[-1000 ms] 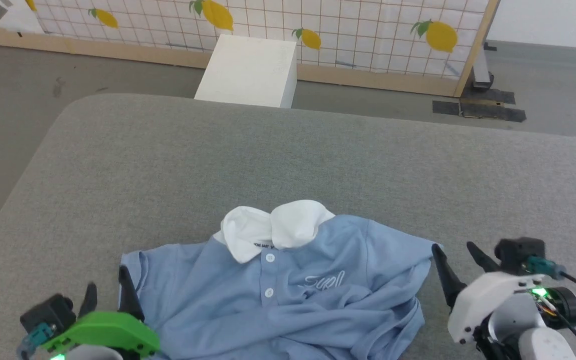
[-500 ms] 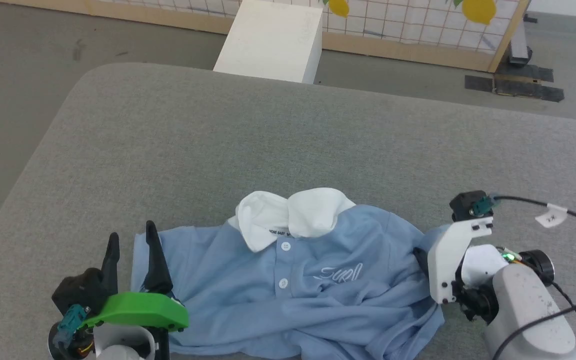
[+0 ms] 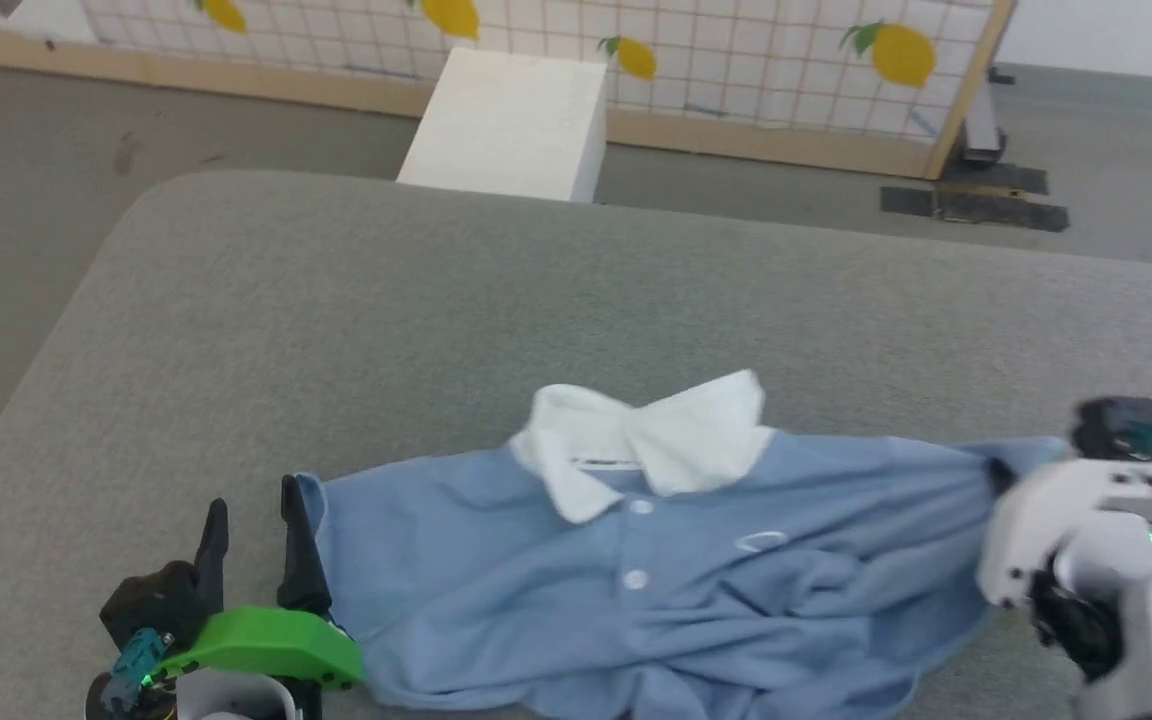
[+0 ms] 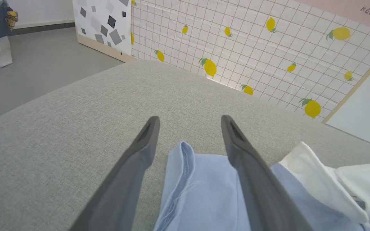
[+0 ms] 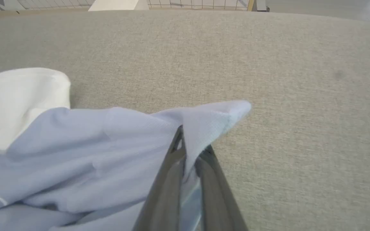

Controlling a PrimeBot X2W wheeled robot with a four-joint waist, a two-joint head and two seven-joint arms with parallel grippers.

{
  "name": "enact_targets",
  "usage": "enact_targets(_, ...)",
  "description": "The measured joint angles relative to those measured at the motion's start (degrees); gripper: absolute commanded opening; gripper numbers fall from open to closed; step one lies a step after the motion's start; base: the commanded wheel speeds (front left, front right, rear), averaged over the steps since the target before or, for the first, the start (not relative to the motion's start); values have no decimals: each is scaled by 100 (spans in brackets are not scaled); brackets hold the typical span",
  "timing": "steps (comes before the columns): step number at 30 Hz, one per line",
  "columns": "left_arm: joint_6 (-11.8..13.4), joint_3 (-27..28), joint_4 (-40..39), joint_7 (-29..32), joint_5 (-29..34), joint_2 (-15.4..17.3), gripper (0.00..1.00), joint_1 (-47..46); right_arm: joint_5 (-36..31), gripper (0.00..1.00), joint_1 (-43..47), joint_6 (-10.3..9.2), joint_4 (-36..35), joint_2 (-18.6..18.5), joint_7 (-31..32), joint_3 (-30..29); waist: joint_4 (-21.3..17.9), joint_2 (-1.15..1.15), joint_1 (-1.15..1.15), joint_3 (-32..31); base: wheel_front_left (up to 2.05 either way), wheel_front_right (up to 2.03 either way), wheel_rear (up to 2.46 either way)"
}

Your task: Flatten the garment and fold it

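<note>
Lying on the grey table top in the lower half of the head view, the garment [image 3: 656, 580] runs its long axis left to right, sleeve to sleeve, with its white collar [image 3: 651, 440] pointing toward the top of the frame. At the lower left you have the left gripper [image 3: 253, 495] with jaws spread wide. In the left wrist view the sleeve edge [image 4: 180, 166] sits between the two fingers, though you cannot tell whether they touch it. At the right edge, your right gripper [image 5: 193, 139] has its jaws pressed together, pinching the other sleeve, and a tip of cloth pokes up past them.
</note>
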Motion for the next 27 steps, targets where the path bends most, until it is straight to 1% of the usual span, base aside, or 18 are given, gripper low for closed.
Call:
enact_targets(4, -75, -9, 110, 0, 53, -51, 100, -5, -86, 0, 444, -1, -588, -7, 259, -641, -233, 0, 0, -96, 0, 0, 0)
enact_targets(6, -103, -22, 158, -3, 96, -63, 100, -16, -57, 0, 610, 0, -753, -11, 417, -887, -353, 0, 0, -124, 0, 0, 0)
enact_targets(11, -159, -126, 409, 4, 104, -80, 100, -136, 157, 0, 921, 0, -759, -16, 584, -1215, -647, 0, 0, -135, 0, 0, 0)
enact_targets(12, -160, -149, 476, 47, 98, -81, 100, -187, 203, 11, 948, 0, -712, -15, 549, -1235, -705, 0, 0, -127, 0, 0, 0)
enact_targets(13, -160, -171, 547, 109, 99, -80, 100, -242, 289, 88, 950, 0, -653, -14, 469, -1228, -762, 0, 0, -116, 0, 0, 0)
enact_targets(14, -160, -200, 623, 176, 99, -79, 100, -310, 361, 100, 950, 0, -590, -16, 376, -1224, -814, 0, 0, -103, 0, 0, 0)
enact_targets(19, -132, -274, 1143, 792, 99, -33, 100, -762, 622, 100, 961, -1, -400, -25, -322, -933, -1041, 0, 0, -30, 0, 0, 0)
enact_targets(24, 223, -201, 1750, 1571, 98, 66, 100, -1243, 697, 100, 1107, -1, -516, -18, -1216, -389, -1249, 0, 0, 29, 0, 0, 0)
enact_targets(27, 388, -171, 2001, 1941, 94, 148, 100, -1455, 672, 100, 1223, -1, -669, -21, -1613, -175, -1359, 0, 0, 63, 0, 0, 0)
